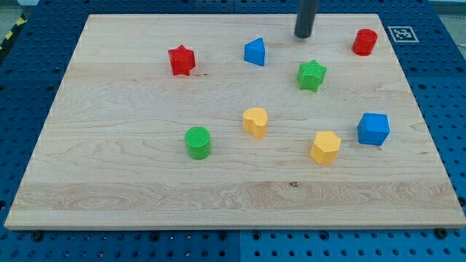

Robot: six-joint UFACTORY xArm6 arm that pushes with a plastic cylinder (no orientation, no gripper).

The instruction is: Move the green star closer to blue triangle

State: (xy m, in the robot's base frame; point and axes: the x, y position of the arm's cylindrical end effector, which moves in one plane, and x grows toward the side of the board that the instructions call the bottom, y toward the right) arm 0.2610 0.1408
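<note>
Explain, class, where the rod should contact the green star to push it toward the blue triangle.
Press my tip on the green star at its right face, slightly low; the blue triangle lies up-left. My tip sits above the star.

**What I can't make out from here**

My rod (305, 16) runs out of the view's top edge, so only its lower stretch shows; my tip (303, 36) is in sight, above the green star (312, 75).

The wooden board (131, 189) loses its bottom right corner to the view's right edge. The black-and-white marker (401, 33) at the view's top right is too small for me to read its pattern. At the view's top left, a yellow-and-black striped strip (10, 34) is cut off by the frame.
</note>
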